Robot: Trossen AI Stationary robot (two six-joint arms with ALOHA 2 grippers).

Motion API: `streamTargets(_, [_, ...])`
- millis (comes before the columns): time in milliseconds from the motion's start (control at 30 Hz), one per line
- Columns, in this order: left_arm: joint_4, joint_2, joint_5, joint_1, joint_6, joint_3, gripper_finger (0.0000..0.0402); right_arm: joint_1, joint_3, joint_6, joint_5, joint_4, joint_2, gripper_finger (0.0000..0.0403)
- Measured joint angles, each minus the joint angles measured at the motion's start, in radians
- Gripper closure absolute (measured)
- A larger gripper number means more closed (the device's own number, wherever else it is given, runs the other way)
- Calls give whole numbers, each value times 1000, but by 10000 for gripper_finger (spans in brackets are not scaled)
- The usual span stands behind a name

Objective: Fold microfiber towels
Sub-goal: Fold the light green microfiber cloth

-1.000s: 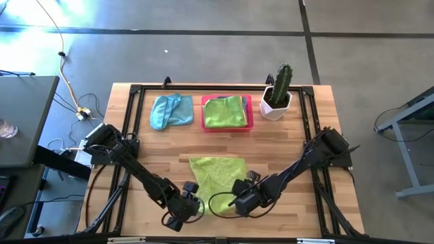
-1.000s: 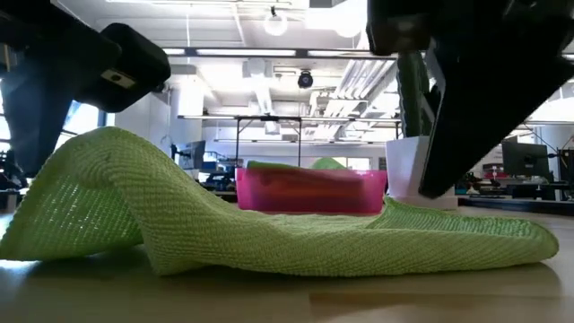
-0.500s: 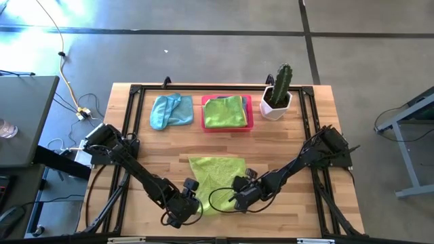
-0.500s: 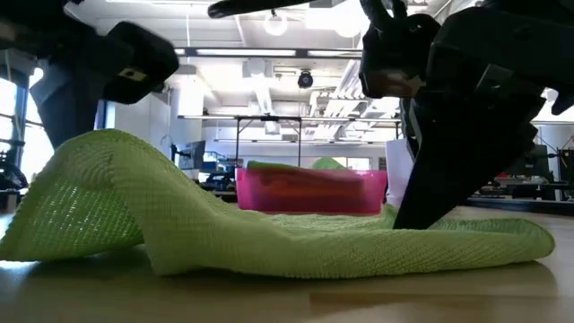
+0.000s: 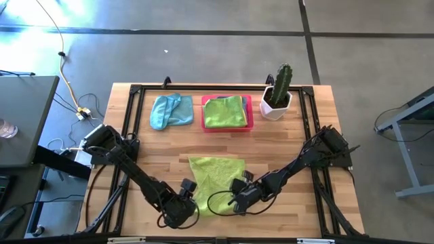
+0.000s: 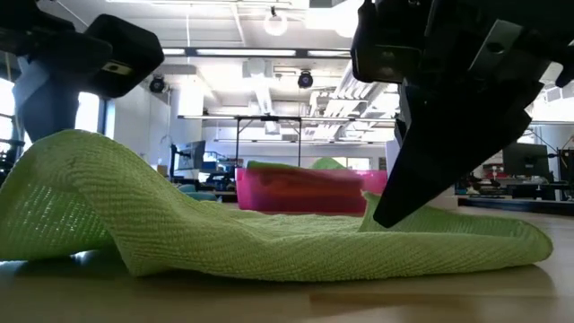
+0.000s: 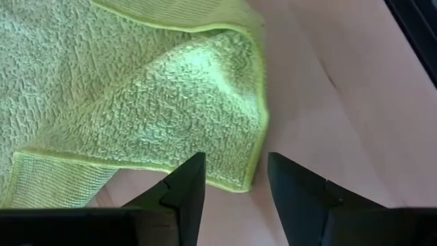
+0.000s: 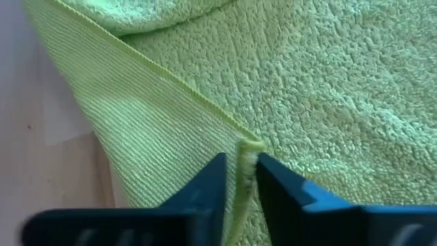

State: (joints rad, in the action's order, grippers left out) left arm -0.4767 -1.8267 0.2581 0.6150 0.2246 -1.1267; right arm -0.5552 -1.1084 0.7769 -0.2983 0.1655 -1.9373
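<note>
A lime green microfiber towel (image 5: 215,177) lies on the near middle of the table, its near left part humped up (image 6: 81,179). My right gripper (image 5: 235,197) is at the towel's near right part, shut on a pucker of it. My left gripper (image 5: 188,202) hangs open over the towel's near left corner (image 7: 244,179), one finger on either side; whether they touch it I cannot tell. A second lime green towel (image 5: 224,110) lies in the pink tray (image 5: 249,102). A light blue towel (image 5: 170,110) lies left of the tray. My right gripper pinches a small raised pucker of the towel's hem (image 8: 248,145) between its two fingers, near the towel's near right side. The fingers (image 6: 386,213) slant down from the right. Whether they hold one layer or several I cannot tell. The rest of the towel lies slack on the table.
A potted cactus (image 5: 278,93) stands at the far right, beside the tray. Black frame rails (image 5: 129,129) run along the table's edges. Bare wood (image 5: 285,149) lies between the towel and the far things. Cables lie on the floor to the left.
My right gripper has sunk onto the towel's right part and tipped flatter; a small pucker of cloth now stands at its fingertips. The towel's humped left part has shifted a little toward the table's left edge, and the left gripper above it has turned slightly.
</note>
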Motion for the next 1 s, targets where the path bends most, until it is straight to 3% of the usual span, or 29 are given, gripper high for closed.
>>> streamTargets(133, [-2, 0, 20, 22, 7, 0, 252, -4, 0, 1, 0, 11, 0, 395])
streamTargets(400, [7, 0, 64, 50, -49, 0, 252, -4, -35, 0, 14, 47, 0, 401])
streamTargets(533, [48, 0, 90, 50, -74, 0, 252, -14, -104, -18, 9, 169, 0, 402])
streamTargets(700, [146, 0, 109, 36, -16, 0, 252, -28, -200, -27, -64, 335, 0, 402])
streamTargets(1000, [194, -54, 103, 11, 140, 0, 252, -32, -311, -60, -119, 471, 0, 403])
